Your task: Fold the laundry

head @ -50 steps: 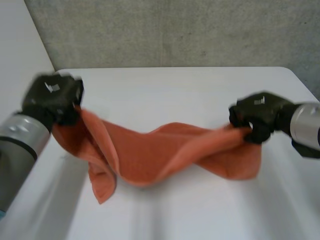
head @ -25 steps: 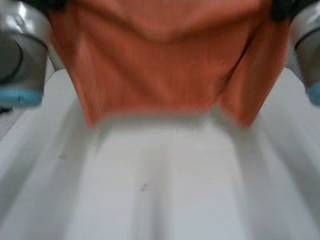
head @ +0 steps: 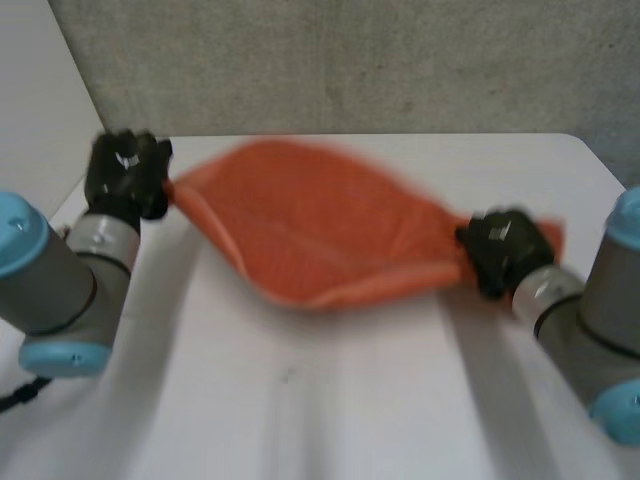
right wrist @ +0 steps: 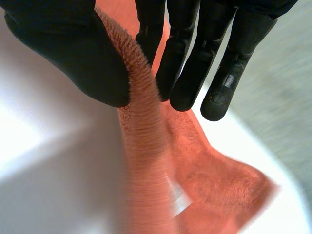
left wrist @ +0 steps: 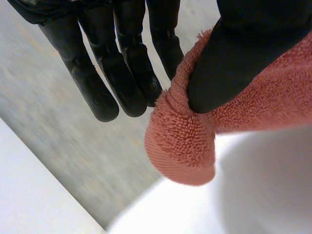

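Surface [head: 330, 400]: white, w/ grey wall [head: 350, 60] behind far edge.

Towel [head: 320, 225]: orange terry, one piece, spread as a broad lens over the far half of the surface. Long axis runs L–R, from near the far-left corner toward the right edge. Whether the sagging middle touches the surface cannot be told.

Left arm [head: 50, 290] and right arm [head: 600, 330] are set wide apart, one at each end of the towel.

Left hand [head: 125, 178]: grasping the towel's left end. In left wrist view a bunched corner is pinched under the thumb [left wrist: 229, 68]; the other fingers [left wrist: 122, 73] are straight beside it.

Right hand [head: 503, 250]: grasping the right end. In right wrist view a towel edge is clamped betw. thumb [right wrist: 68, 53] and fingers [right wrist: 187, 73]. A small white label [right wrist: 178, 196] is seen past the fingertips.

Judged: most of the towel lies inboard of both hands, so neither is nearer. The left end sits farther back than the right, so the axis is skewed to the far edge. Squaring is prob. needed before laying flat.
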`<action>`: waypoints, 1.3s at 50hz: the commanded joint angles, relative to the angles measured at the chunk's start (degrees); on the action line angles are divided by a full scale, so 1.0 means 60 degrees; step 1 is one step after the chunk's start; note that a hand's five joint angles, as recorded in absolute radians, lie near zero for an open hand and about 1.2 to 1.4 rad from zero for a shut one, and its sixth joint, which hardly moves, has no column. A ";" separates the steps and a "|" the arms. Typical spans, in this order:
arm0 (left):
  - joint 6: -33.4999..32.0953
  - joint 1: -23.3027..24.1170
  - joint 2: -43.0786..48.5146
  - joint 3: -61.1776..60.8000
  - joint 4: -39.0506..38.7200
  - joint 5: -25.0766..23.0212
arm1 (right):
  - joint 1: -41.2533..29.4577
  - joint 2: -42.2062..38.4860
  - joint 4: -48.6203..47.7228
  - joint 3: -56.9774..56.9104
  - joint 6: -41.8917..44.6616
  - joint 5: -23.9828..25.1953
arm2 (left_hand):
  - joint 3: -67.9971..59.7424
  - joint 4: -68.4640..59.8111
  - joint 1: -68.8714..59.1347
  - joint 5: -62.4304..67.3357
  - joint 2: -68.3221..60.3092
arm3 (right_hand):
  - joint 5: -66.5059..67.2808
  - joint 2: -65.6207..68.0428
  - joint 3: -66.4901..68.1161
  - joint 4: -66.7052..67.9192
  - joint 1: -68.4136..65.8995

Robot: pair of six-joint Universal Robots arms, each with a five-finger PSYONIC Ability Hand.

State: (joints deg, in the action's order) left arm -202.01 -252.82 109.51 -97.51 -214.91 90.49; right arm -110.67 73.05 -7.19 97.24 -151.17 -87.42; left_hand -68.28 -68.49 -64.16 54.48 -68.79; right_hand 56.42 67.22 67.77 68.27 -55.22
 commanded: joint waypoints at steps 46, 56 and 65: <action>0.0108 -0.0622 -0.0835 -0.1765 0.0150 -0.0302 | 0.0925 -0.3253 0.4655 -0.3564 0.2783 0.2734 | -0.1953 -0.1918 -0.2640 0.2586 -0.1868 | -0.5717 -0.5851 -0.5942 -0.6025 0.3850; 0.0079 -0.0652 -0.0952 -0.1780 0.0208 -0.0287 | 0.1159 -0.3079 0.4158 -0.3828 0.2301 0.2749 | -0.1953 -0.1918 -0.2640 0.2586 -0.1868 | 0.2264 0.2129 0.2038 0.1955 -0.4130; 0.0094 -0.0827 -0.2137 -0.1868 0.1569 -0.0273 | 0.2082 0.0494 0.3747 -0.3023 0.0541 0.2704 | -0.1953 -0.1918 -0.2640 0.2586 -0.1868 | 0.2264 0.2129 0.2038 0.1955 -0.4130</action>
State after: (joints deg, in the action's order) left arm -201.48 -256.91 101.79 -108.44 -211.33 88.84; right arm -101.73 63.29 16.21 75.57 -142.56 -71.05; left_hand -68.28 -68.49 -64.16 54.48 -68.80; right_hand 55.91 67.05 67.52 68.08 -55.92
